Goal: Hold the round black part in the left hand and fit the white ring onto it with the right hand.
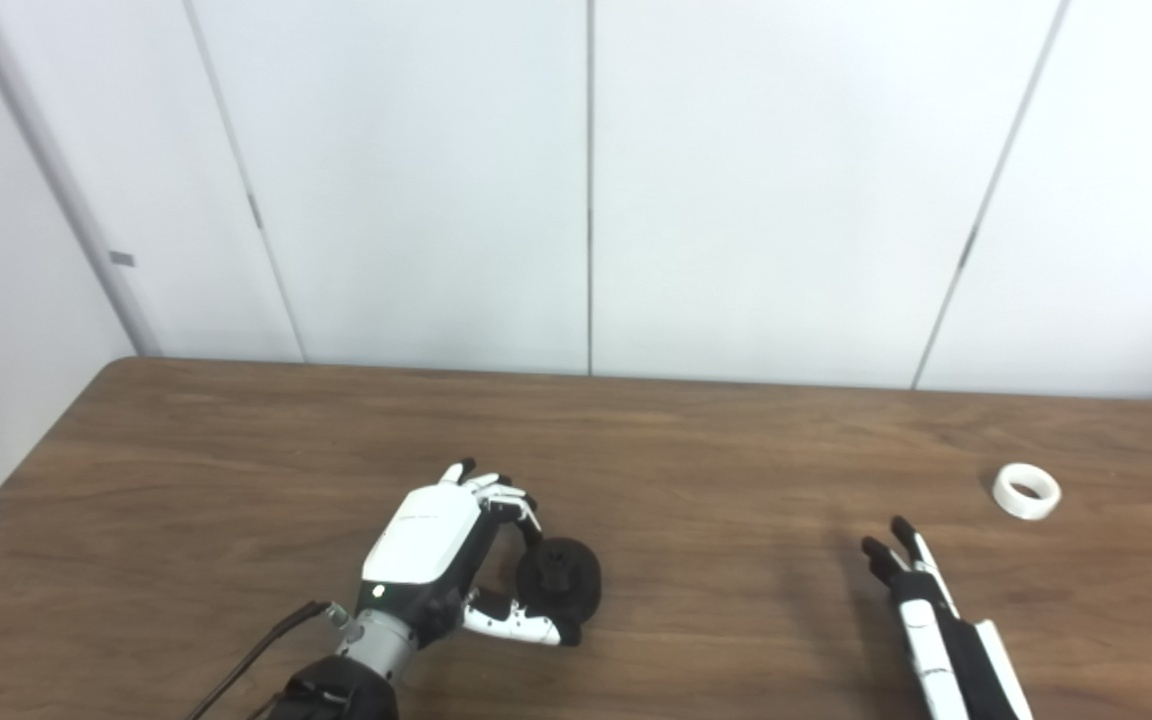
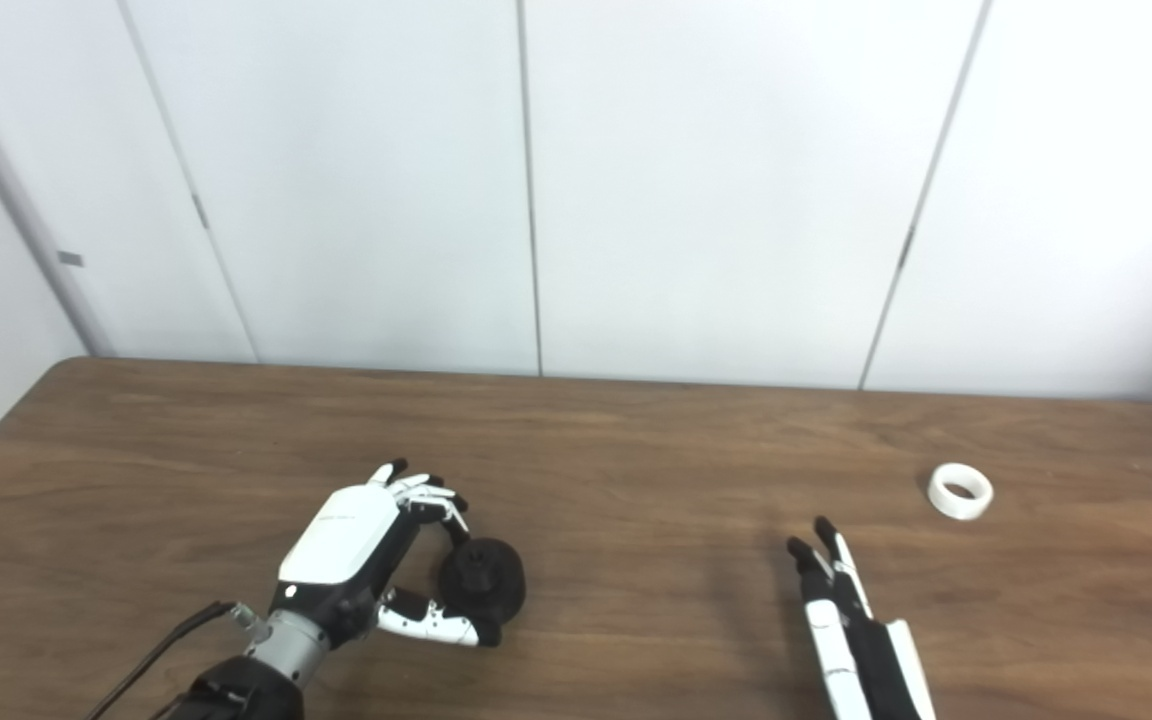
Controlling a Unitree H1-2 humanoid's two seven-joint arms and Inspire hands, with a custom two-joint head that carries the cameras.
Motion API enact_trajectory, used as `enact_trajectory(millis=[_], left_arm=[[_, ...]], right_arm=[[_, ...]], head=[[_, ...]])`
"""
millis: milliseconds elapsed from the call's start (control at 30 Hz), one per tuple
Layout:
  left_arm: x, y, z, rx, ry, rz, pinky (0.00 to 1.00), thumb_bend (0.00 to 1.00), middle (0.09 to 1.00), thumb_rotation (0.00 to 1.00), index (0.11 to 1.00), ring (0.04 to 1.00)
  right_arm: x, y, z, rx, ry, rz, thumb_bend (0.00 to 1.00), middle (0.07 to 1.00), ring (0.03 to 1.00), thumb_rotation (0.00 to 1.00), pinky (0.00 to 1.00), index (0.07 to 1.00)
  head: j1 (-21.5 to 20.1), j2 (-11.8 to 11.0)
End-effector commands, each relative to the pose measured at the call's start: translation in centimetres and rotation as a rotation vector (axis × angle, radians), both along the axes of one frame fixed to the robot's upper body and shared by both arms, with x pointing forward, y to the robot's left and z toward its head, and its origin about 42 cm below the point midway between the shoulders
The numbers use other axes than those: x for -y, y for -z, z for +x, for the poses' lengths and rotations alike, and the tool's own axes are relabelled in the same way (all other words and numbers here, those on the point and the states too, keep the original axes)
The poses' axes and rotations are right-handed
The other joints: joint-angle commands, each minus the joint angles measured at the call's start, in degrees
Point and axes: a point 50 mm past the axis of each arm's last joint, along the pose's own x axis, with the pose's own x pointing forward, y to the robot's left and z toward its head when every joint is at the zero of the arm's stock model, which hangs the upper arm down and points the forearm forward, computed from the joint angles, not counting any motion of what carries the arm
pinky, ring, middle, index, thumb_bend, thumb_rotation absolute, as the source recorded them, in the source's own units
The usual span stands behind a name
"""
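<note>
A dark brown wood-grain tabletop (image 1: 696, 450) fills the lower half of the scene, its far left corner rounded. Behind it stands a wall of plain white panels (image 1: 416, 180) split by thin dark vertical seams. The light is soft and even, casting only faint shadows on the wood.

The white-and-black right robot hand (image 1: 921, 600) runs off the bottom edge, so its wrist is out of sight; only straight fingers (image 1: 901, 545) and part of the hand body, held edge-on over the brown wooden table (image 1: 716, 450), show. The white-and-black left robot hand (image 1: 436, 545) curls over the round black plastic part (image 1: 561, 578), covering its near left side, so contact under the palm cannot be judged. The left forearm is cut off at the bottom. The small white ring (image 1: 1026, 490) is too small for surface detail. The table's right end leaves the frame.
</note>
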Motion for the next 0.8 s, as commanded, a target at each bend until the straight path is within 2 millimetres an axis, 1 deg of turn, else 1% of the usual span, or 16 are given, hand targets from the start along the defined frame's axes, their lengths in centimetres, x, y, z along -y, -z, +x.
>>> enact_trajectory(millis=[0, 167, 267, 367, 467, 633, 767], left_arm=[[0.9, -1.1, -0.4, 0.056, 0.039, -0.002, 1.0, 0.52, 0.768, 0.06, 0.483, 0.879], [2.1, -0.1, -1.3, 0.034, 0.088, 0.007, 1.0, 0.52, 0.767, 0.06, 0.483, 0.882], [2.6, 0.4, -1.7, 0.021, 0.108, 0.018, 1.0, 0.52, 0.764, 0.06, 0.483, 0.883], [2.8, 0.6, -2.1, 0.008, 0.122, 0.027, 1.0, 0.52, 0.767, 0.06, 0.483, 0.884], [3.2, 1.0, -2.5, 0.0, 0.131, 0.043, 1.0, 0.52, 0.77, 0.06, 0.483, 0.884], [3.7, 1.7, -3.2, -0.017, 0.15, 0.047, 1.0, 0.52, 0.775, 0.05, 0.483, 0.882], [3.9, 2.1, -3.6, -0.022, 0.161, 0.046, 1.0, 0.52, 0.777, 0.05, 0.483, 0.885]], right_arm=[[-0.8, -1.3, 0.7, 0.052, -0.009, 0.011, 0.5, 0.913, 0.94, 1.0, 1.0, 0.969], [-1.3, -1.7, 0.8, 0.067, -0.008, 0.018, 0.48, 0.908, 0.931, 1.0, 1.0, 0.962], [-1.5, -1.9, 0.9, 0.077, -0.005, 0.011, 0.5, 0.905, 0.924, 1.0, 0.99, 0.961], [-1.6, -2.2, 0.9, 0.081, 0.001, 0.012, 0.5, 0.902, 0.916, 1.0, 0.98, 0.959], [-1.6, -2.5, 0.9, 0.081, 0.006, 0.01, 0.5, 0.897, 0.918, 1.0, 0.97, 0.956], [-1.6, -3.0, 0.9, 0.078, 0.019, 0.0, 0.52, 0.89, 0.905, 1.0, 0.96, 0.947], [-1.5, -3.2, 1.0, 0.082, 0.018, 0.007, 0.53, 0.895, 0.907, 1.0, 0.98, 0.952]], head=[[-0.7, 0.4], [-2.1, 1.3], [-2.9, 2.0], [-3.8, 2.8], [-4.0, 3.3], [-4.5, 4.1], [-5.3, 4.9]])
